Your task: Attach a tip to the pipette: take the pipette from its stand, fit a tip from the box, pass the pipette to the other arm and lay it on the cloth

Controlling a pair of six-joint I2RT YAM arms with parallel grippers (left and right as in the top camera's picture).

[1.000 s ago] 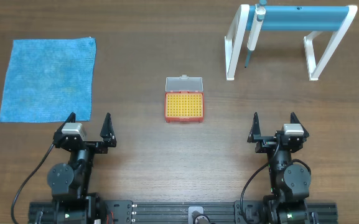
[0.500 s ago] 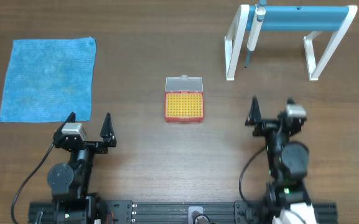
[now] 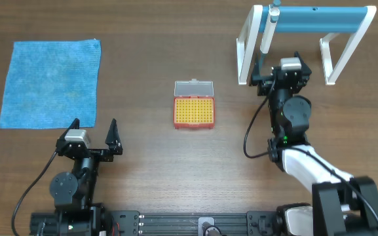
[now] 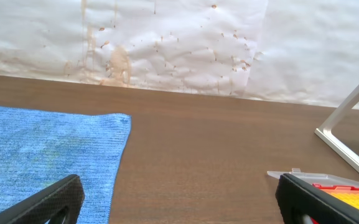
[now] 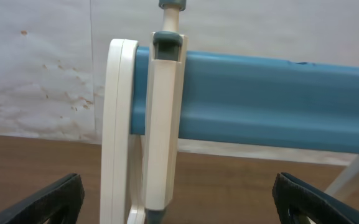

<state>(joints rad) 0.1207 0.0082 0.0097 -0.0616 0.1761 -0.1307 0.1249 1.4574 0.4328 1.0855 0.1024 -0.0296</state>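
At stand [image 3: 316,18], pipette [image 5: 165,118] is hanging upright against white end frame. Right claw [image 3: 278,65] is gaping wide just before it. You should be centring body between fingers [image 5: 45,199], closing below head, lifting straight off.

No legible text, labels, numbers or signs in any view. Nothing readable on the pipette [image 3: 266,40], the stand [image 3: 316,18], the tip box [image 3: 193,111] or the cloth [image 3: 51,82].
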